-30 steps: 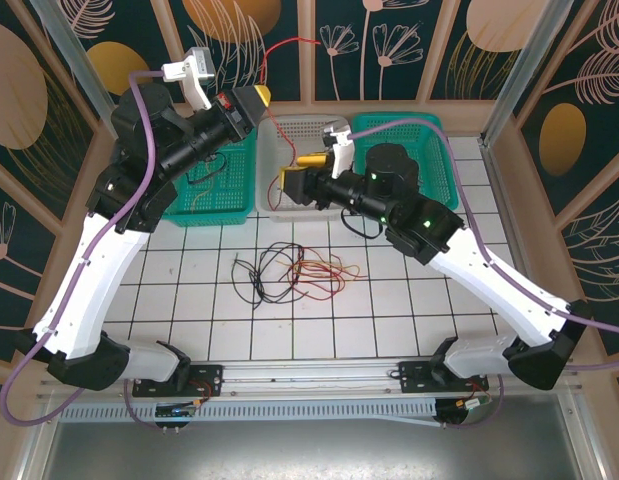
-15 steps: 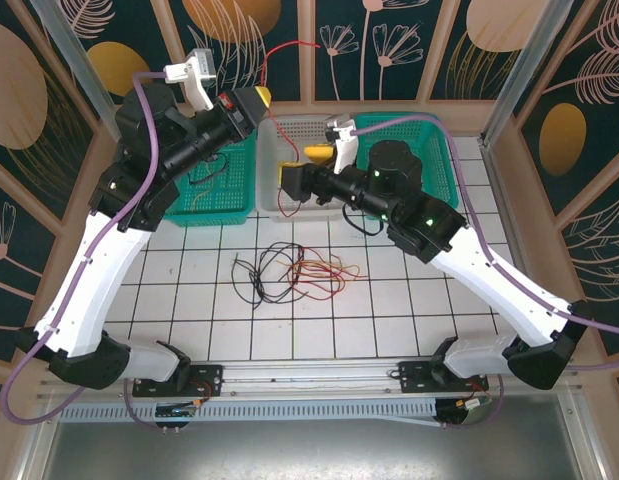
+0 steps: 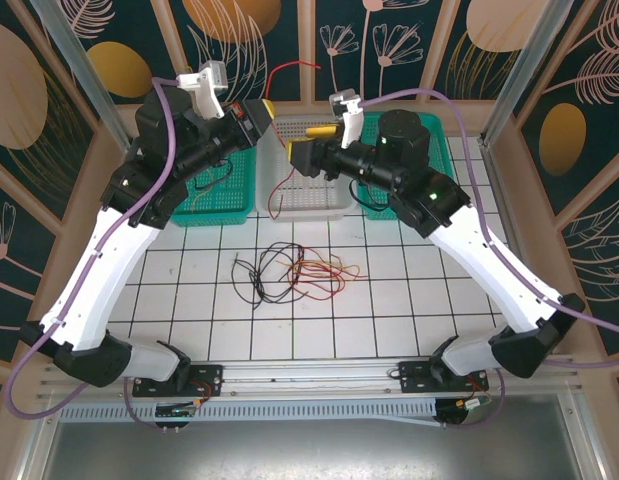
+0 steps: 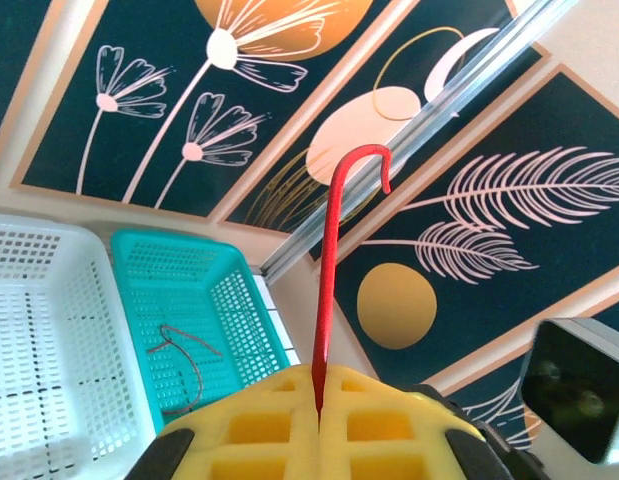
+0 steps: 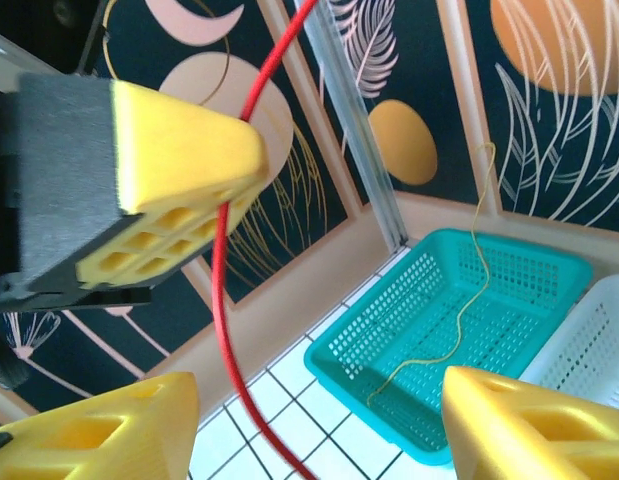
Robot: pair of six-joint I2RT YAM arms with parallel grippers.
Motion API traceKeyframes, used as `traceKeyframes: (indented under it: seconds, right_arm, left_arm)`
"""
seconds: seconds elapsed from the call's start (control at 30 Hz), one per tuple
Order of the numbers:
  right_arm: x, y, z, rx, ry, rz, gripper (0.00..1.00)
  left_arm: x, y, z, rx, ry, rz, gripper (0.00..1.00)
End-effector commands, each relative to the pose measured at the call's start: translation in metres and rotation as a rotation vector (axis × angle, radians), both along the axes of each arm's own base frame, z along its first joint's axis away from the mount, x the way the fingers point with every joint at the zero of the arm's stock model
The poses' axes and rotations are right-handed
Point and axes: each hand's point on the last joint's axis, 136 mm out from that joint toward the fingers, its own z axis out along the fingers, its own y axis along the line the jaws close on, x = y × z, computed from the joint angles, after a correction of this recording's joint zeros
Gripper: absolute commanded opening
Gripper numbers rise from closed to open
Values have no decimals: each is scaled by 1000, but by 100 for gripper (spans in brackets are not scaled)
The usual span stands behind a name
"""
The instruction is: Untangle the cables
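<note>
A loose tangle of thin black, red and yellow cables [image 3: 289,268] lies on the tiled floor between the arms. My left gripper [image 3: 257,112] is raised at the back, its yellow pads [image 4: 319,420] shut on a red cable [image 4: 329,280]. That cable's short end sticks up past the pads and curls over. Its long part [image 3: 273,190] hangs down in front of the white basket. My right gripper [image 3: 304,145] is just right of the left one, open, and the red cable [image 5: 224,300] passes between its spread fingers [image 5: 99,435] without touching them.
Three baskets stand along the back: a teal one [image 3: 214,190] at left holding a thin yellow cable [image 5: 469,290], a white one [image 3: 314,195] in the middle, and a teal one [image 3: 434,150] at right with a dark red cable [image 4: 184,350] inside. Patterned wall panels close the back and sides.
The right gripper has risen from over the white basket to beside the left gripper, and the red cable now runs between its fingers. The left gripper shifted slightly, still gripping that cable.
</note>
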Motion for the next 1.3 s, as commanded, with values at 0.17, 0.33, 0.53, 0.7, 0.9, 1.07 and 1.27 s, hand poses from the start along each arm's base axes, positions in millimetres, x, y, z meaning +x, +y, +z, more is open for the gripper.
traceKeyframes:
  seconds: [0.17, 0.33, 0.53, 0.7, 0.9, 1.07, 1.27]
  right_arm:
    - [-10, 8, -14, 33, 116, 187, 57]
    - [-8, 15, -29, 27, 164, 230, 53]
    - [0, 21, -37, 19, 183, 225, 45]
    - [1, 19, -37, 24, 174, 213, 23]
    - [-2, 13, -40, 20, 171, 189, 0]
    - [5, -6, -39, -3, 148, 75, 0]
    - [52, -76, -25, -44, 142, -298, 0]
  left_arm:
    - [15, -1, -28, 43, 77, 37, 0]
    - [17, -4, -34, 38, 96, 31, 0]
    - [17, -9, -36, 29, 99, 3, 0]
    - [17, -10, -40, 30, 104, 1, 0]
    - [18, -9, -44, 28, 102, 10, 0]
    - [17, -1, -48, 8, 83, 45, 47]
    - [12, 31, -75, 47, 66, 169, 72]
